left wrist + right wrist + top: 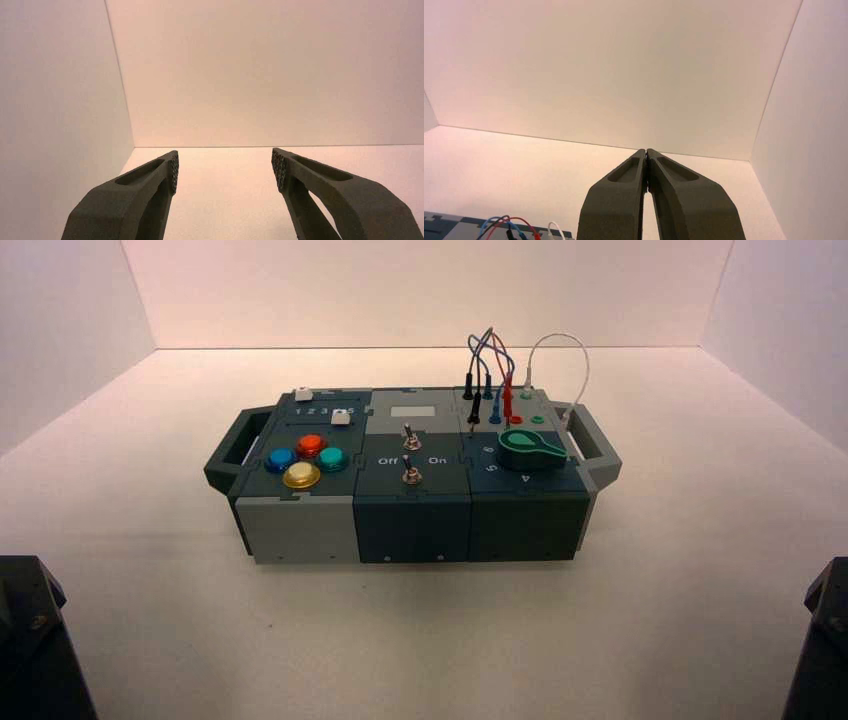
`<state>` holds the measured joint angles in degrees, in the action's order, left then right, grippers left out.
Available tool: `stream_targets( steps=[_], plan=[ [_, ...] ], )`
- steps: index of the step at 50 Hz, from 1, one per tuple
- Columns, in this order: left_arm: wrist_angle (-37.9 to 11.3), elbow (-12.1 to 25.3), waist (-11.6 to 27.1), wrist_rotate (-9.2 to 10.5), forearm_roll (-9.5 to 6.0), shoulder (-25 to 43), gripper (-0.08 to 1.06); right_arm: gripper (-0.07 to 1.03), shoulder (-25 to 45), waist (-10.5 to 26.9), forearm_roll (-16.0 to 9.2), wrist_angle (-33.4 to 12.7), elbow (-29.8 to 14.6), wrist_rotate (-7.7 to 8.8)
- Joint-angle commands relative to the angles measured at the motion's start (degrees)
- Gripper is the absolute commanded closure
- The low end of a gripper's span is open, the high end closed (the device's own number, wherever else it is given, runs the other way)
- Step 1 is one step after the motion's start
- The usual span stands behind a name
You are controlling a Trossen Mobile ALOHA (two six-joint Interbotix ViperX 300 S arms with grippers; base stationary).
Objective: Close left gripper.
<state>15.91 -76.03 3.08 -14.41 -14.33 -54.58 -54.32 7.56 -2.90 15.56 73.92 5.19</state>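
My left gripper [224, 165] is open, its two black fingers wide apart with nothing between them, pointing at the bare white floor and back wall. In the high view only a black faceted block of the left arm [30, 640] with a small screw shows at the bottom left corner, parked well short of the box. My right gripper [646, 152] is shut and empty, its fingertips touching. The right arm's block [825, 640] sits at the bottom right corner.
The grey-and-teal box [410, 510] stands mid-table, with coloured round buttons [305, 462] on its left, two toggle switches [409, 455] in the middle, a green knob [530, 448] and plugged wires [495, 370] on its right. White walls enclose the table.
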Motion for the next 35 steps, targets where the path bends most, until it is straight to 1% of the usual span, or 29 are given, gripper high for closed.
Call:
stream_targets(
  steps=[1,30,32,35],
  plan=[
    [0.5,1.1,0.0,-0.09,0.09,0.2,0.02,0.99,0.3,-0.2,0.0,0.4,-0.9,-0.09],
    [0.6,1.4,0.0,-0.09,0.09,0.4,0.02,0.99,0.2,-0.2,0.0,0.4,-1.0,-0.09],
    [0.6,1.6,0.0,-0.09,0.09,0.4,0.03,0.99,0.2,-0.2,0.0,0.4,-1.0,-0.09],
    [0.6,1.7,0.0,-0.09,0.09,0.5,0.14,0.99,0.2,-0.3,0.0,0.4,-0.9,-0.09]
  ],
)
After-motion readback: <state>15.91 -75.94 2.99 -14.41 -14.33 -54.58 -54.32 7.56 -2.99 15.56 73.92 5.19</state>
